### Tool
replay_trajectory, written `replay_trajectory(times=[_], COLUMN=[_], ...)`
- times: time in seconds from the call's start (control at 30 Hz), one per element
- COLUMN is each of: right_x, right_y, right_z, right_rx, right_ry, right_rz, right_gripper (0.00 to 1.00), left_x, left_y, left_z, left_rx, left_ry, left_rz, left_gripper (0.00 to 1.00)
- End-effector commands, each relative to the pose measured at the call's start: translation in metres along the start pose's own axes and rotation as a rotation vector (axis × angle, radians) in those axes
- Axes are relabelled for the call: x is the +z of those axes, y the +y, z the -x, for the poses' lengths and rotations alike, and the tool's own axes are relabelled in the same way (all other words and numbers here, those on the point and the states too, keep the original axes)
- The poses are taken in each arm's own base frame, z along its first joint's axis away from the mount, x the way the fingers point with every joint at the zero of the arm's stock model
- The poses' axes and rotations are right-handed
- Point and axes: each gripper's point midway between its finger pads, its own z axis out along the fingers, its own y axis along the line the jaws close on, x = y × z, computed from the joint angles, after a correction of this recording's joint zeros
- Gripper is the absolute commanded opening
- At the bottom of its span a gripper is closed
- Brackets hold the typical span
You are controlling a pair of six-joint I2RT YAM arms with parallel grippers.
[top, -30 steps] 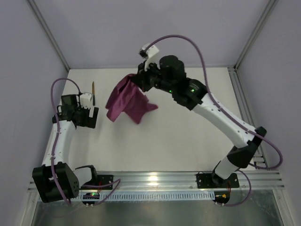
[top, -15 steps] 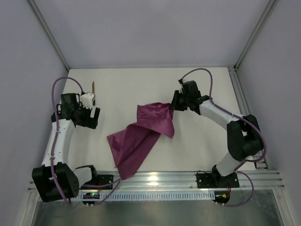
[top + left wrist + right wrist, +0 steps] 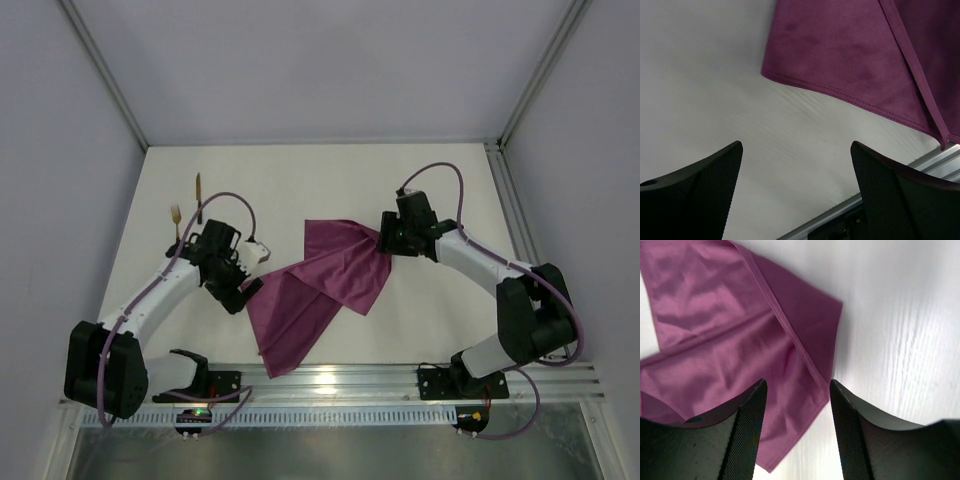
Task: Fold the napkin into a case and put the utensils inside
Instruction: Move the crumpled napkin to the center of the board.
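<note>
Purple and soft, the napkin (image 3: 325, 280) lies loosely folded, hem stitched, mid-way across the smooth white worktop (image 3: 420, 320) between the left tool (image 3: 247, 290) and right tool (image 3: 386, 240), both with fingers apart.

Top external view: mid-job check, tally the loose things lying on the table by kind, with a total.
Magenta-purple cloth napkin: 1
Small gold fork: 1
Small gold knife: 1
Total: 3
</note>
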Motion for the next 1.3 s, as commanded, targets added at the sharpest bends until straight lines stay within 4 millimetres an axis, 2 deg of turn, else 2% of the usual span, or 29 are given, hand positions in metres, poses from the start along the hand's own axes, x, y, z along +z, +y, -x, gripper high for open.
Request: replay_trajectory(times=[0.0, 0.13, 0.17, 0.33, 0.4, 0.43, 0.5, 0.6, 0.63, 0.67, 0.73, 0.8, 0.83, 0.9, 0.97, 1.0, 1.03, 1.07, 1.1, 1.13, 1.17, 1.2, 1.27], right_x=[-0.014, -0.021, -0.023, -0.023, -0.018, -0.015, -0.006, 0.008, 0.012, 0.015, 0.021, 0.022, 0.022, 0.017, 0.007, 0.004, -0.004, -0.007, -0.011, -0.016, -0.023, -0.028, -0.040], right_y=[-0.012, -0.015, -0.012, -0.005, 0.000, 0.001, 0.006, 0.014, 0.017, 0.018, 0.024, 0.033, 0.036, 0.043, 0.047, 0.047, 0.045, 0.041, 0.037, 0.029, 0.024, 0.024, 0.025], right_z=[-0.028, -0.066, -0.069, -0.098, -0.102, -0.107, -0.112, -0.109, -0.105, -0.103, -0.093, -0.079, -0.076, -0.066, -0.062, -0.062, -0.063, -0.064, -0.068, -0.075, -0.072, -0.075, -0.078], right_rx=[-0.012, -0.025, -0.028, -0.039, -0.020, -0.016, -0.004, 0.009, 0.011, 0.007, -0.001, -0.018, -0.023, -0.045, -0.060, -0.076, -0.087, -0.099, -0.123, -0.142, -0.154, -0.178, -0.230], right_ry=[0.020, 0.073, 0.069, 0.106, 0.107, 0.118, 0.124, 0.116, 0.104, 0.104, 0.090, 0.071, 0.067, 0.053, 0.042, 0.042, 0.048, 0.047, 0.052, 0.076, 0.056, 0.056, 0.052], right_rz=[-0.064, -0.090, -0.089, -0.081, -0.065, -0.056, -0.039, -0.021, -0.015, -0.018, -0.015, 0.003, 0.008, 0.029, 0.050, 0.053, 0.050, 0.035, 0.020, -0.012, -0.040, -0.052, -0.060], right_gripper=[0.57, 0.58, 0.58, 0.58, 0.58, 0.58, 0.58, 0.44, 0.32, 0.27, 0.12, 0.07, 0.05, 0.04, 0.04, 0.06, 0.11, 0.21, 0.26, 0.30, 0.36, 0.37, 0.43], left_x=[0.016, 0.028, 0.030, 0.049, 0.060, 0.065, 0.076, 0.090, 0.091, 0.092, 0.091, 0.089, 0.086, 0.078, 0.071, 0.058, 0.056, 0.049, 0.033, 0.028, 0.023, 0.014, 0.016], left_y=[-0.008, -0.024, -0.030, -0.019, -0.007, -0.001, 0.012, 0.030, 0.035, 0.045, 0.067, 0.086, 0.096, 0.100, 0.091, 0.080, 0.056, 0.041, 0.018, -0.001, -0.014, -0.026, -0.044], left_z=[-0.017, -0.016, -0.013, 0.003, 0.002, 0.009, 0.008, 0.024, 0.030, 0.042, 0.050, 0.065, 0.064, 0.072, 0.073, 0.070, 0.076, 0.074, 0.061, 0.057, 0.050, 0.037, 0.015], left_rx=[0.068, 0.137, 0.183, 0.252, 0.248, 0.245, 0.249, 0.232, 0.210, 0.184, 0.124, 0.081, 0.055, 0.048, 0.063, 0.077, 0.092, 0.112, 0.146, 0.171, 0.201, 0.236, 0.267], left_ry=[0.102, 0.145, 0.149, 0.123, 0.159, 0.144, 0.185, 0.174, 0.165, 0.149, 0.134, 0.099, 0.096, 0.055, 0.029, 0.011, -0.046, -0.064, -0.068, -0.089, -0.083, -0.063, -0.009], left_rz=[0.013, -0.002, 0.005, 0.128, 0.192, 0.223, 0.287, 0.348, 0.361, 0.386, 0.426, 0.458, 0.471, 0.464, 0.406, 0.361, 0.234, 0.167, 0.075, -0.014, -0.056, -0.088, -0.139], left_gripper=[0.91, 0.91, 0.91, 0.92, 0.87, 0.80, 0.70, 0.64, 0.64, 0.64, 0.63, 0.64, 0.64, 0.68, 0.71, 0.76, 0.78, 0.81, 0.82, 0.82, 0.83, 0.82, 0.82])
